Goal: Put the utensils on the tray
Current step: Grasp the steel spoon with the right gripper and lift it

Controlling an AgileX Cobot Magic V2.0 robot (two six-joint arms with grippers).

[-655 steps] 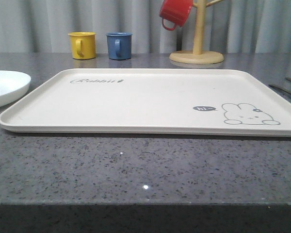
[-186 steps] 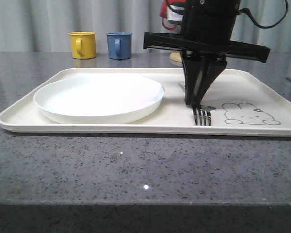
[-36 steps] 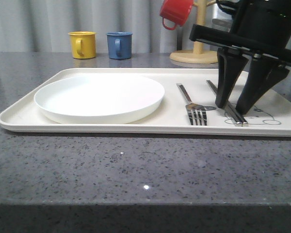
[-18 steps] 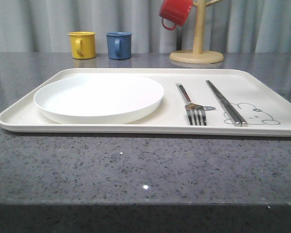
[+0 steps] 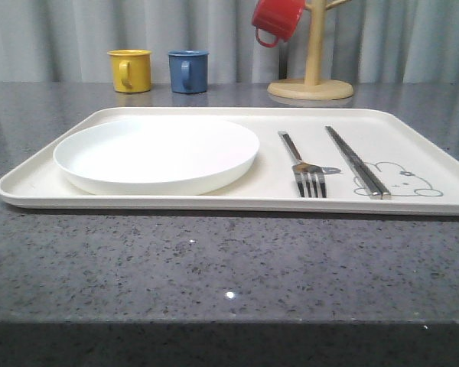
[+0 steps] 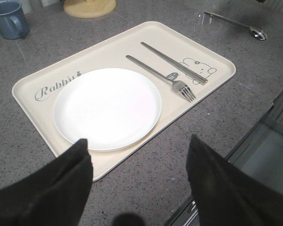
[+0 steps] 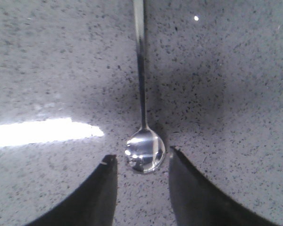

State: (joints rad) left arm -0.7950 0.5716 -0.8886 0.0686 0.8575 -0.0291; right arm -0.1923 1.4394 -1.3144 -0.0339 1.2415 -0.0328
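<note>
The cream tray (image 5: pixel 214 201) (image 6: pixel 32 112) holds a white plate (image 5: pixel 157 153) (image 6: pixel 107 107), a fork (image 5: pixel 306 172) (image 6: pixel 165 77) and a pair of chopsticks (image 5: pixel 356 162) (image 6: pixel 172 61), side by side to the plate's right. A long-handled spoon (image 6: pixel 236 24) (image 7: pixel 145 150) lies on the grey counter, off the tray to its right. My right gripper (image 7: pixel 140 159) hangs open just above the spoon's bowl, one finger on each side, nothing gripped. My left gripper (image 6: pixel 137 141) is open and empty, high over the counter near the tray's front left.
A yellow mug (image 5: pixel 130 70) and a blue mug (image 5: pixel 188 72) (image 6: pixel 9 19) stand behind the tray. A wooden mug tree (image 5: pixel 312 86) at the back carries a red mug (image 5: pixel 279 19). The counter's front edge (image 6: pixel 257 136) runs close by the left gripper.
One second ago my right gripper was closed, at the right edge of the front view. It has since gone off to the right, out of the front view. Fork and chopsticks stay put.
</note>
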